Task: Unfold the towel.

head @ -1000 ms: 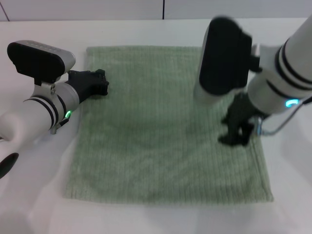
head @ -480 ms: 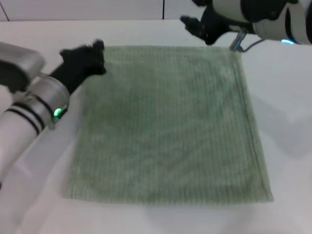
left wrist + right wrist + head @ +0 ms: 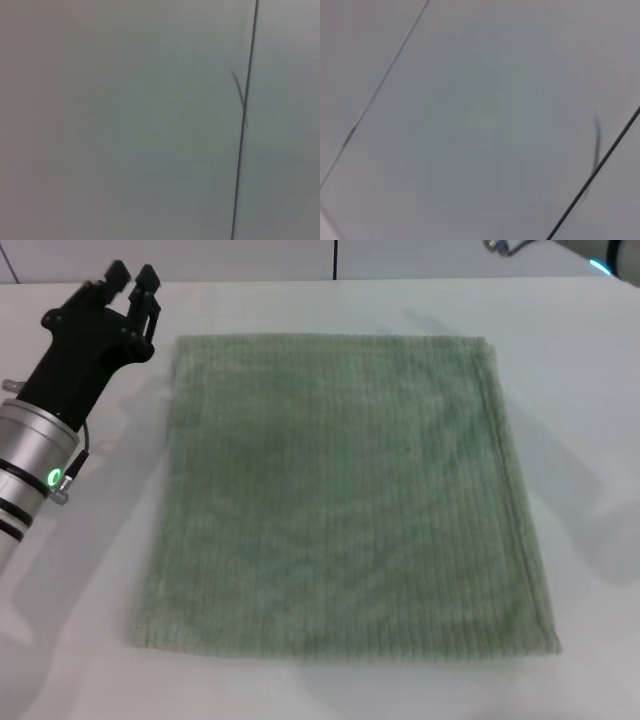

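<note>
- The towel (image 3: pixel 340 490) is pale green, ribbed, and lies flat and spread out on the white table (image 3: pixel 590 440).
- The left gripper (image 3: pixel 133 282) is beside the towel's far corner, fingers a little apart, holding nothing.

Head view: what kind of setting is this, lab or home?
Probably a lab or test bench: a plain white table, pale seamed wall panels behind, and only the towel laid flat, with the left gripper beside its far corner.

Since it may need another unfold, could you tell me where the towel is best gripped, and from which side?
Probably the far-left corner of the towel, approached from the robot's left by the left gripper, which hovers just beside it. The cloth lies flat on the table, so only hemmed edges and corners offer a pinch.
</note>
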